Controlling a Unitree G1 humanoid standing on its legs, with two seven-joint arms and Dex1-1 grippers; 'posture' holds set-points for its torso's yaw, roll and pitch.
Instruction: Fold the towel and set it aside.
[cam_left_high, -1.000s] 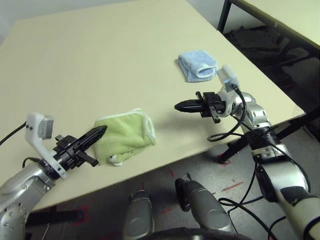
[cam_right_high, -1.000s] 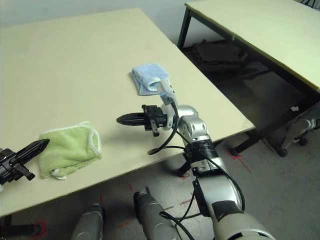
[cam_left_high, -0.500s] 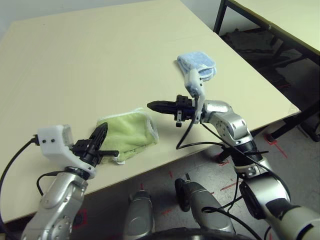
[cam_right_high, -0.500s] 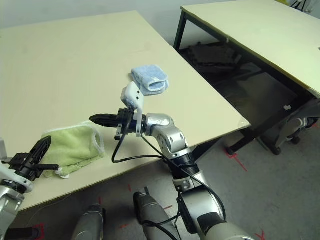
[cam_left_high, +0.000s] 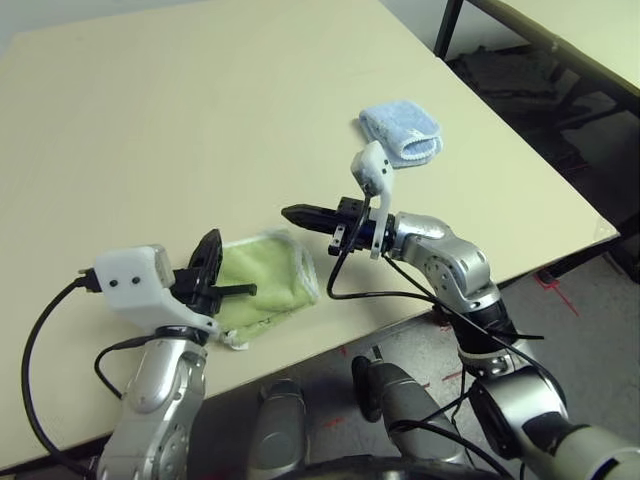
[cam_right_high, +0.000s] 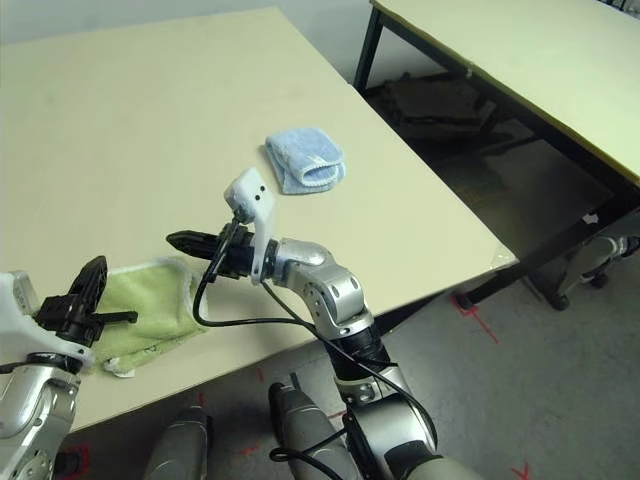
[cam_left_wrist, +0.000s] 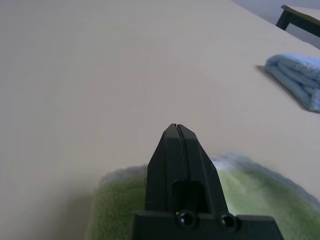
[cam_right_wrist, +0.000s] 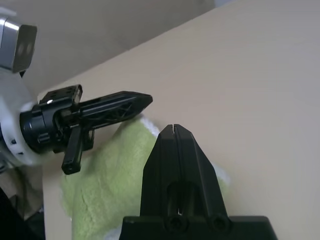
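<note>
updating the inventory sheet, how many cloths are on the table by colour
green: 1, the folded towel near the front edge
light blue: 1, the folded cloth farther back toward the right edge
total: 2 on the table

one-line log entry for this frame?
towel: folded, near table edge | left gripper: shut, empty, above towel | right gripper: shut, empty | blue cloth: aside

A robotics lab or test room: plain beige worktop (cam_left_high: 200, 110) on black metal legs, a second table (cam_right_high: 520, 60) beside it, red tape marks (cam_right_high: 478, 318) on the grey floor.
</note>
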